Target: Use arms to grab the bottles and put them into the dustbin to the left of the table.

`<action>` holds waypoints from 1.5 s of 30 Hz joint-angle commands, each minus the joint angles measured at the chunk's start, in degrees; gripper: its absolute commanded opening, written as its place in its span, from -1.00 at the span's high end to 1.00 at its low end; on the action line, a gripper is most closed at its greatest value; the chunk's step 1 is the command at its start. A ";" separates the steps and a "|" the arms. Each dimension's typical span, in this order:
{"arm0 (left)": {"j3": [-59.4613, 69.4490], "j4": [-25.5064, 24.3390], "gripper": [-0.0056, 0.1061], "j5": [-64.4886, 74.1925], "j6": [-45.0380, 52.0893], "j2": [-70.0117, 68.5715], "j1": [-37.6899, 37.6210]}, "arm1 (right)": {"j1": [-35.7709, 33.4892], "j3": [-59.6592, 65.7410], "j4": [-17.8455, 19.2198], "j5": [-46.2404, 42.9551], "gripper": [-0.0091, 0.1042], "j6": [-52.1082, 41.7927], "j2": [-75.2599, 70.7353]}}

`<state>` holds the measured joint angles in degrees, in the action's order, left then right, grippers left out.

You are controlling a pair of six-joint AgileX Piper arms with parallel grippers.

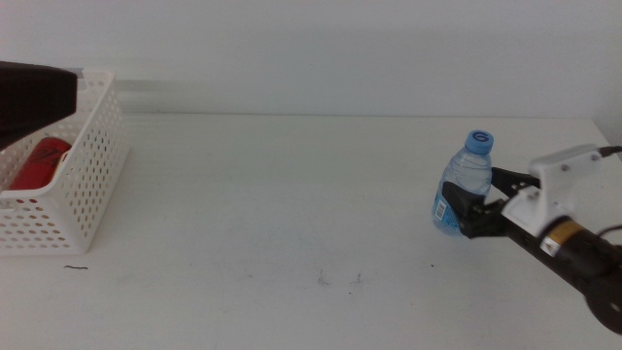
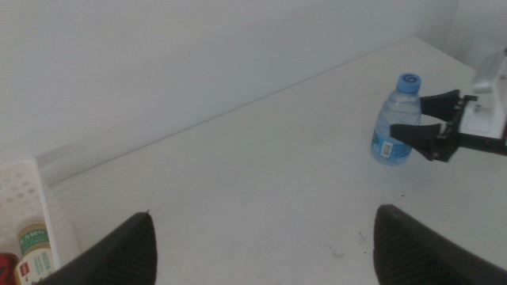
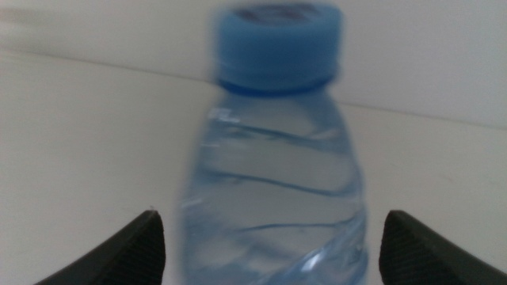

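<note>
Right hand point(image 1: 473, 200) reaches in low, spread wide around the upright water bottle point(image 1: 464, 183); left hand point(image 2: 261, 237) gapes wide above the dustbin point(image 1: 73, 185).

Bright, even, diffuse light is washing out the table point(image 1: 292, 194); shadows staying faint. Water bottle point(image 3: 273, 158) is blurring close-up, cap at 12 o'clock softest.

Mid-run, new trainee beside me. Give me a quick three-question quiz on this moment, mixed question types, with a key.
1. True or false: the right gripper has open jaws on either side of the water bottle.
2. What already lies in the dustbin? A) red can and yellow-liquid bottle B) nothing C) water bottle
3. Fill in: the left gripper is near the ___.

Key: 1 true; 2 A; 3 dustbin
</note>
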<state>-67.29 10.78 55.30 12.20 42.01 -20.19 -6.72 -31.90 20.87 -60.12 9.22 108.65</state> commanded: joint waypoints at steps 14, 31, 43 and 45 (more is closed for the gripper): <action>0.25 -0.04 -0.78 -0.75 -0.26 -0.19 -0.34 | -18.87 -17.87 -2.78 14.99 0.89 0.87 2.47; 0.25 -0.04 -0.78 -0.75 -0.15 -0.19 -0.34 | -31.13 -58.33 2.59 39.08 0.36 8.03 26.20; 0.25 0.23 -0.78 -0.75 -0.25 -0.19 -0.34 | -32.54 -43.48 0.63 70.18 -0.75 16.85 1.98; 0.25 0.23 -0.78 -0.75 -0.25 -0.19 -0.34 | -32.54 -39.07 -1.18 75.46 -0.75 16.59 -6.56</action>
<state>-67.29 10.78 55.19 12.20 42.01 -20.19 -39.03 -74.17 20.89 10.90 25.24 108.99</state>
